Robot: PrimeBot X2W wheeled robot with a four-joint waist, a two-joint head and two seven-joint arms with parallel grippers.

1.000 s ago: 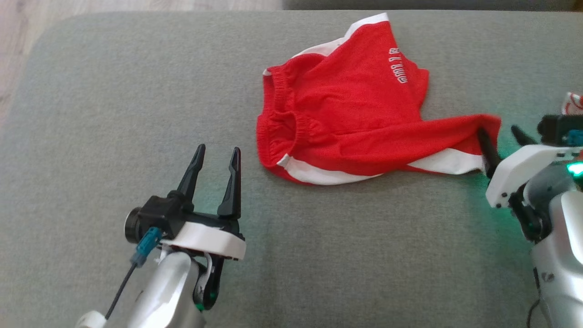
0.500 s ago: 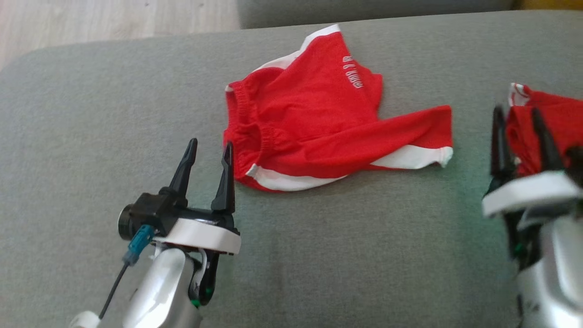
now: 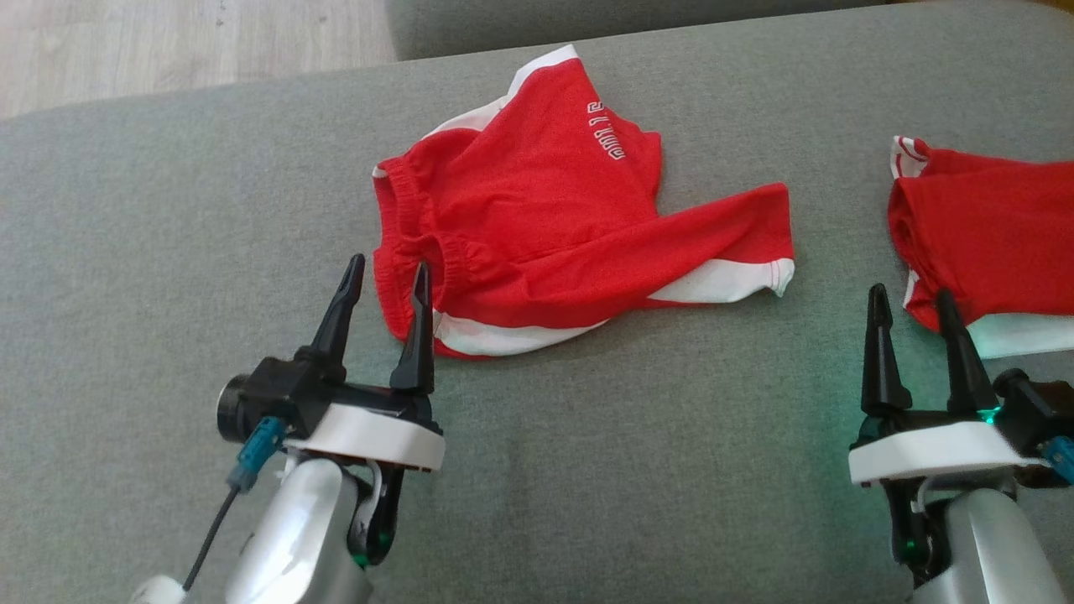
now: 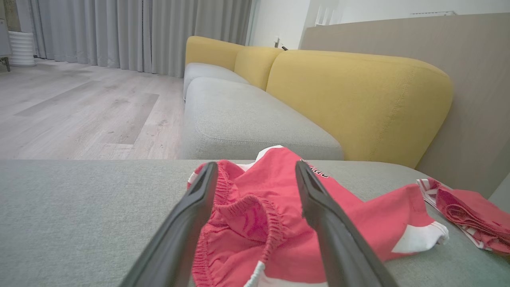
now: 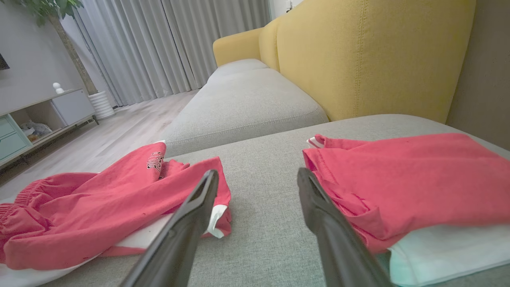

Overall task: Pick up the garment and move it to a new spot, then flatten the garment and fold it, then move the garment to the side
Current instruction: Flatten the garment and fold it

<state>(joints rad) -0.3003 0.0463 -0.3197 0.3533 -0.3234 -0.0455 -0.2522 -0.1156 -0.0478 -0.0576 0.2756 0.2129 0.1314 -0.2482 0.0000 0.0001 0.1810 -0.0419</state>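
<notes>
- Your left gripper (image 3: 389,264) has its fingers spread and nothing between them. In the head view its tips sit at the near-left edge of the garment (image 3: 545,210), by the elastic waistband (image 3: 419,226). You cannot tell there whether the inner finger touches the cloth.
- The left wrist view looks along those fingers. They frame the bunched waistband (image 4: 255,207), and the cloth lies low between and beyond them.
- Your right gripper (image 3: 910,294) is spread just as wide and empty. It hovers over bare grey cushion (image 3: 629,470), between the garment's white-trimmed leg end and a second red garment (image 3: 982,235).
- The right wrist view shows what the head view flattens. The second red garment (image 5: 418,175) is folded into a neat stack with a white layer beneath, while the task's garment (image 5: 99,215) is loose and rumpled.
- The garment lies crumpled in the middle of the cushion, one leg stretched towards your right and white lettering near its far edge.
- The near half of the cushion is open fabric across its width, and so is the left part.
- The cushion's far-left edge drops to the wooden floor (image 3: 168,42). The wrist views show a yellow backrest (image 4: 358,99) rising beyond the cushion's far right part and another grey seat (image 5: 243,103) beyond it.
</notes>
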